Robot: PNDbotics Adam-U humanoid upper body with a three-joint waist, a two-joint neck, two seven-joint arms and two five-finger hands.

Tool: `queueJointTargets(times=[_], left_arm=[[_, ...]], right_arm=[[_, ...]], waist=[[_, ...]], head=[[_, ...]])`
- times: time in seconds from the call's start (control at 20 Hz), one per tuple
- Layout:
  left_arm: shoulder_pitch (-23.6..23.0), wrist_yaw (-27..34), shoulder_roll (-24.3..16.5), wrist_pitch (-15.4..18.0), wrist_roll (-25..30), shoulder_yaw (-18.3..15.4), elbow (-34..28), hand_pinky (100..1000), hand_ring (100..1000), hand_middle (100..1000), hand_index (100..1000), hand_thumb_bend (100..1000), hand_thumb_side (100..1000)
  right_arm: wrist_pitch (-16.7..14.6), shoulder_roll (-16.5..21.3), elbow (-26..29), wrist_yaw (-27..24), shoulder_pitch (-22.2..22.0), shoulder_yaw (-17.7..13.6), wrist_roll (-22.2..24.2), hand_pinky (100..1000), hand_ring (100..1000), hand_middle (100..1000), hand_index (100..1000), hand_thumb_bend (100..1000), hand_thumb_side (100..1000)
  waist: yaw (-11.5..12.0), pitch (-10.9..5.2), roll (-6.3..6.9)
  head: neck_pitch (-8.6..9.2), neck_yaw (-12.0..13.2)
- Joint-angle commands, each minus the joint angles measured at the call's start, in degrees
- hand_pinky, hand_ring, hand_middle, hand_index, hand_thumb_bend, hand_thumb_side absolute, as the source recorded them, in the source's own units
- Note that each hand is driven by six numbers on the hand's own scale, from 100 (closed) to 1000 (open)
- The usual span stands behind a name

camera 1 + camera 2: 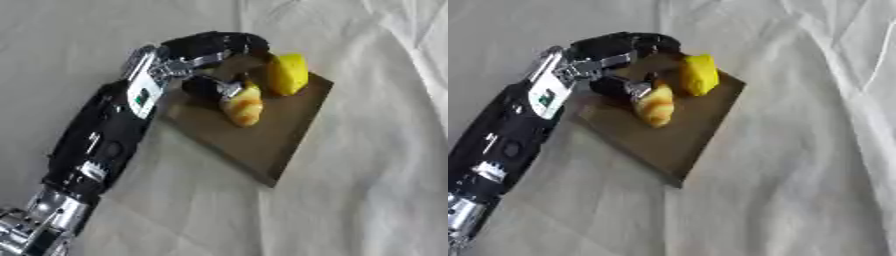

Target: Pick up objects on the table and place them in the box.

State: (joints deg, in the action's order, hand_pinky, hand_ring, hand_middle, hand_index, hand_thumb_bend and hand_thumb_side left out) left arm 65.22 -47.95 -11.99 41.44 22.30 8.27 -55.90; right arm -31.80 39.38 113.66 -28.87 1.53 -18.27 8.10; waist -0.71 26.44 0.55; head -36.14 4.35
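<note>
I see a staged test bench, not a home: wrinkled white cloth [367, 165] covers everything around my black-and-silver left hand [206, 52], room unidentifiable.

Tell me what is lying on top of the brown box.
On the brown box lie a yellow block and a croissant-like pastry. The left hand reaches over the far corner, fingers curled at the pastry; whatever lies beneath the hand is covered.
</note>
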Motion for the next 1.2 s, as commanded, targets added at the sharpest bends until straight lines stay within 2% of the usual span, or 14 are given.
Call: queueJointTargets(times=[0.05, 0.15, 0.2, 0.25, 0.3, 0.35, 0.65, 0.8, 1.0, 1.2], left_arm=[[0.8, 2.1, -0.8, 3.6, 2.7, -0.3, -3.2, 1000, 1000, 958, 1000, 325, 685], [0.7, 5.0, -1.7, 2.8, 2.8, -0.8, -5.4, 1000, 1000, 943, 1000, 257, 643], [0.6, 6.9, -2.2, 2.2, 2.7, -1.1, -6.7, 1000, 1000, 928, 994, 169, 629], [0.5, 9.4, -3.0, 1.4, 2.4, -1.5, -8.4, 1000, 1000, 925, 986, 129, 612], [0.4, 12.6, -3.9, 0.2, 1.8, -2.1, -10.3, 997, 1000, 910, 955, 100, 523], [0.2, 16.6, -5.0, -1.5, 0.9, -2.7, -12.6, 988, 1000, 901, 943, 100, 500], [-2.2, 43.5, -15.1, -14.3, -6.0, -8.0, -27.6, 952, 978, 845, 893, 100, 551], [-5.0, 52.7, -20.4, -18.8, -10.7, -11.2, -35.3, 945, 959, 840, 892, 100, 510], [-12.5, 60.6, -27.6, -20.5, -22.1, -15.9, -46.0, 943, 942, 838, 897, 100, 465], [-23.5, 64.5, -32.0, -18.4, -33.6, -20.2, -54.5, 948, 941, 842, 906, 100, 510]], right_arm=[[-0.1, 1.4, 0.9, -0.5, -0.2, -0.6, 0.1, 955, 674, 715, 871, 100, 594], [-0.5, 1.4, 0.9, -0.5, -0.6, -0.6, 0.2, 955, 675, 716, 871, 100, 593], [-0.6, 1.4, 0.9, -0.6, -0.7, -0.7, 0.2, 955, 676, 716, 871, 100, 594], [-0.7, 1.5, 0.9, -0.6, -0.7, -0.7, 0.2, 955, 676, 717, 871, 100, 594], [-0.9, 1.6, 0.9, -0.7, -0.8, -0.8, 0.1, 955, 677, 717, 872, 100, 594], [-1.0, 1.7, 0.9, -0.8, -0.8, -0.8, 0.0, 954, 677, 717, 871, 100, 594], [-2.9, 2.5, 0.9, -0.7, -1.5, -1.5, -0.8, 951, 680, 719, 870, 100, 585], [-3.8, 2.5, 0.9, -0.1, -1.9, -1.8, -1.5, 949, 682, 720, 869, 100, 584], [-5.6, 2.4, 0.9, 0.6, -2.0, -2.2, -2.8, 944, 689, 721, 868, 100, 584], [-7.9, 2.3, 0.9, 1.4, -1.4, -2.2, -4.3, 941, 693, 730, 867, 100, 582]], waist=[[0.0, -1.91, -0.21], [0.2, -2.08, -0.15], [0.3, -2.16, -0.12], [0.4, -2.23, -0.08], [0.5, -2.3, -0.05], [0.7, -2.35, 0.01], [1.9, -2.62, 0.24], [2.6, -2.62, 0.11], [3.6, -2.42, -0.27], [4.5, -2.09, -0.63]], head=[[0.83, -0.3], [0.81, -0.6], [0.79, -0.7], [0.76, -0.9], [0.65, -1.2], [0.54, -1.5], [-0.08, -4.4], [-0.02, -5.6], [0.17, -6.7], [0.62, -7.6]])
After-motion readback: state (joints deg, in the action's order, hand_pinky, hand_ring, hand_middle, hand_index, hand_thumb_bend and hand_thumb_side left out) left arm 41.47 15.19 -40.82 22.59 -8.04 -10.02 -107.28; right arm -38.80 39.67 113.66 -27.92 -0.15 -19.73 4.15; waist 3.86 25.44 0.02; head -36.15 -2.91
